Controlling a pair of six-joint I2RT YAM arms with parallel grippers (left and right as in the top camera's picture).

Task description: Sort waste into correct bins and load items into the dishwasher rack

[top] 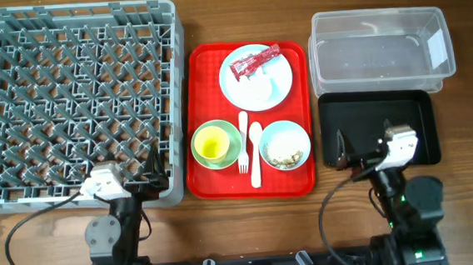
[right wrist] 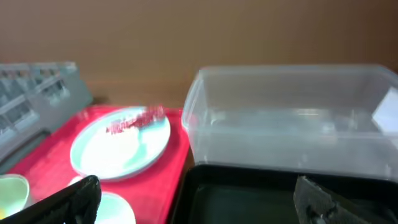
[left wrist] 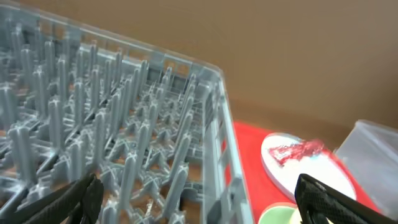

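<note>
Holding wrapper [top: 254,62] and napkin [top: 258,89], plate [top: 232,88] sits on red tray [top: 197,110]; left hand [left wrist: 198,190], right hand [right wrist: 196,188] spread wide

The dishwasher rack [top: 76,102] sits at the left of the table [top: 237,15], with the serving tray [top: 201,68] just right of it, in the middle. At the far right stands the plastic tub [top: 381,51], and the shallow bin tray [top: 368,111] lies just near of it. On the serving tray, the plate [top: 279,83] lies at the far end, carrying the snack wrapper [top: 254,62] and the napkin [top: 258,89]. At near left, the left bowl [top: 231,133] holds the cup [top: 211,143]. At near right, the right bowl [top: 297,132] holds crumbs [top: 283,154]. The fork [top: 242,140] and spoon [top: 255,152] lie between the bowls.
</note>
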